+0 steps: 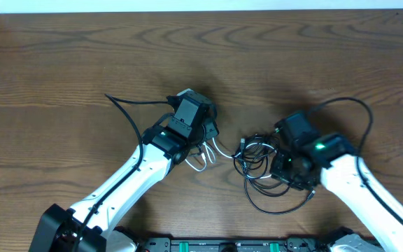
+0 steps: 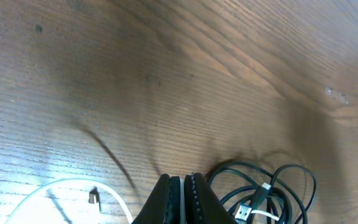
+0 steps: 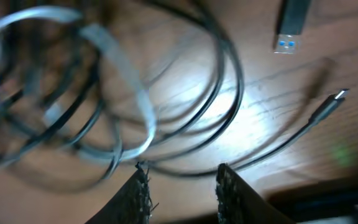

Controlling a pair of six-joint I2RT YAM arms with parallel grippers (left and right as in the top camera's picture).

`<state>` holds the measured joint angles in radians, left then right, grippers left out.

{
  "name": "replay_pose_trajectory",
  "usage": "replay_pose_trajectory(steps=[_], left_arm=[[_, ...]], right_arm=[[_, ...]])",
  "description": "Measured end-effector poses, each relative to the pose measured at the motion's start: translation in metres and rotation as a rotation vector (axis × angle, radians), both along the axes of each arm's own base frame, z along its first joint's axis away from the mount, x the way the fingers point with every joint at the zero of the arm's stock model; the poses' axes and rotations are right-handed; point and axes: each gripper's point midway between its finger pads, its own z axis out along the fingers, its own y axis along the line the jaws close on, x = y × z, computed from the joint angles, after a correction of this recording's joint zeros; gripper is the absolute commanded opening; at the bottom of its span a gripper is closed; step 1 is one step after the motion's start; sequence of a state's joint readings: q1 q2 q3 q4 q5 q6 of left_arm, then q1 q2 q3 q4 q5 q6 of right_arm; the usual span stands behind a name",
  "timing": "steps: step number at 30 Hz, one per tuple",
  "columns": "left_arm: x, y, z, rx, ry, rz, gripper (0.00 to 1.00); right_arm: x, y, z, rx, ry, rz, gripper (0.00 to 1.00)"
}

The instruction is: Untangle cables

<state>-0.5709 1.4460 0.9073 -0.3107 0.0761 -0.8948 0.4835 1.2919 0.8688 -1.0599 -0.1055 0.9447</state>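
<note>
The cables (image 1: 257,159) lie in a loose knot on the wooden table (image 1: 61,56), near its front edge and between the two arms. In the overhead view the black cables (image 1: 271,199) coil over one another in several loops just in front of the right arm's wrist, one wide loop sagging toward the table's near edge. The white cable (image 1: 203,161) runs out of the left side of that knot in two pale curls that reach under the left arm's head. The left gripper (image 2: 182,198) hangs low over the wood with its fingers pressed together. The left wrist view does not show whether any cord is caught between them. To its left the white cable sweeps in a thin arc with a small dark plug (image 2: 92,198) just beside it. To its right the black coil rests flat, a metal-tipped plug (image 2: 244,213) lying among its loops. The right gripper (image 3: 182,186) is spread, with bare wood showing in the gap and nothing held. Just ahead of its fingertips black loops cross a blurred stretch of white cable. Farther out, a flat plug with a blue insert (image 3: 289,26) and a slim plug on a black lead (image 3: 329,106) lie apart on the wood.
</note>
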Motion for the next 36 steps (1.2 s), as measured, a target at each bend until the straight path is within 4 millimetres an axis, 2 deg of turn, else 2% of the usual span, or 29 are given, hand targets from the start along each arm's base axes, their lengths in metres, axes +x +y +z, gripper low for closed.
replay_pose_trajectory(steps=[2,6,9,10,13,18,20,22,26,28,32,36], left_arm=[[0.0,0.0,0.0,0.0,0.0,0.0,0.08],[0.0,0.0,0.0,0.0,0.0,0.0,0.08],[0.0,0.0,0.0,0.0,0.0,0.0,0.08],[0.0,0.0,0.0,0.0,0.0,0.0,0.08],[0.0,0.0,0.0,0.0,0.0,0.0,0.08],[0.0,0.0,0.0,0.0,0.0,0.0,0.08],[0.0,0.0,0.0,0.0,0.0,-0.001,0.08],[0.0,0.0,0.0,0.001,0.001,-0.001,0.08],[0.0,0.0,0.0,0.0,-0.001,0.0,0.08],[0.0,0.0,0.0,0.0,-0.001,0.0,0.08],[0.0,0.0,0.0,0.0,0.0,0.0,0.08],[0.0,0.0,0.0,0.0,-0.001,0.0,0.08]], right_arm=[[0.003,-0.002,-0.016,-0.049,0.01,-0.059,0.32],[0.016,0.002,-0.032,-0.077,-0.004,-0.118,0.32],[0.018,0.003,-0.042,-0.098,0.011,-0.127,0.33],[0.017,0.004,-0.045,-0.105,0.016,-0.128,0.27],[0.016,0.003,-0.049,-0.119,0.031,-0.134,0.01],[0.003,-0.005,-0.049,-0.158,0.079,-0.074,0.01],[-0.009,-0.013,-0.042,-0.194,0.137,-0.009,0.01],[-0.011,-0.015,-0.025,-0.203,0.155,0.083,0.01],[0.019,0.003,0.018,-0.123,0.026,0.317,0.01],[0.021,0.019,0.033,-0.039,-0.017,0.477,0.01],[-0.003,0.029,0.037,0.052,0.04,0.689,0.01],[-0.001,0.019,0.036,-0.014,0.046,0.683,0.03]])
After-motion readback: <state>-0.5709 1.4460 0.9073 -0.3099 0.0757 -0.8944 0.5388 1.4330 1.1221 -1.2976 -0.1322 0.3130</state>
